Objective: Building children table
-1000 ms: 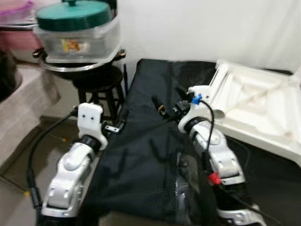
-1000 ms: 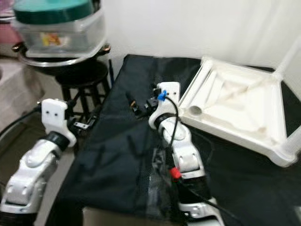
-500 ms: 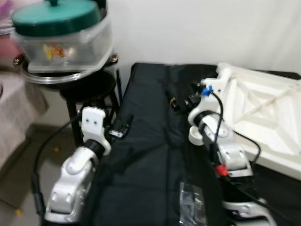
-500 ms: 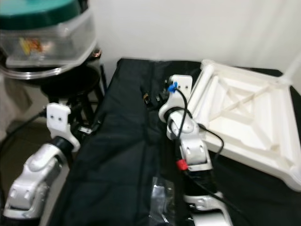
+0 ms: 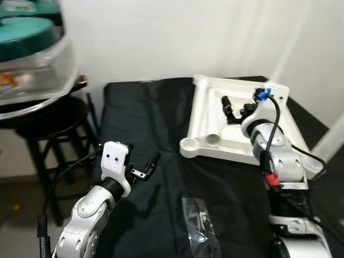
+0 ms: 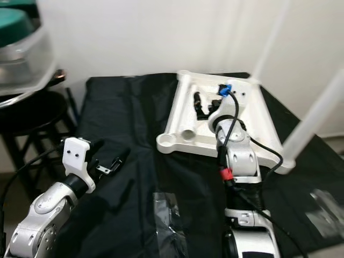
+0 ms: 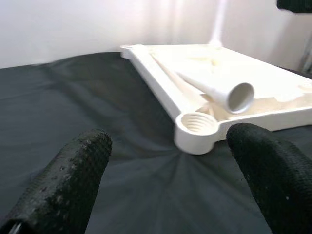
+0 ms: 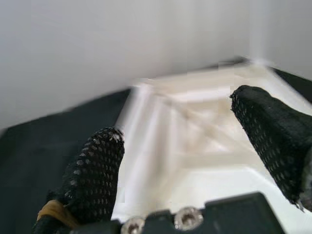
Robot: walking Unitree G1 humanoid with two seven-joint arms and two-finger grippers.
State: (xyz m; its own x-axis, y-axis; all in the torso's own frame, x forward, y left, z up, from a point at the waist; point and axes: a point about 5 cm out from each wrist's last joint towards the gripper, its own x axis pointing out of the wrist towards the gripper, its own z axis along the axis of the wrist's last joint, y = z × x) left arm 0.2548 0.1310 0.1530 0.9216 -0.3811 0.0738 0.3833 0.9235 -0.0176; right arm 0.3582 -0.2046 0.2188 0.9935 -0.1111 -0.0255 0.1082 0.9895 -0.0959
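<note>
Head views. White plastic table top [image 5: 215,115], upside down, ribbed underside facing up, lies on a black cloth [image 5: 145,113] at centre right of the frame. A threaded corner socket [image 5: 189,144] sits at its near left corner, with a short white tube [image 5: 214,139] lying just beside it inside the frame. A white leg [image 6: 317,115] stands up slanted at the right edge. Right gripper [image 5: 232,109] hovers over the table top's middle, upper right of centre, fingers spread apart with nothing between them. Left gripper [image 5: 148,167] sits at lower left over the cloth, well apart from the table top; its spread cannot be judged here. Clear plastic bag [image 5: 200,228] lies on the cloth at bottom centre. Dark stool [image 5: 48,121] at left edge carries a clear container [image 5: 37,80] with a green lid [image 5: 24,40] in the upper left corner.

Left wrist view. Two black fingers [image 7: 68,178] at the lower corners, wide apart, empty. Between them, further off, the table top's threaded socket [image 7: 196,124] and the open-ended tube [image 7: 224,92] resting on the white frame.

Right wrist view. Two black fingers [image 8: 95,170] wide apart, empty, over the table top's blurred white ribs [image 8: 195,131]; black cloth at lower left.
</note>
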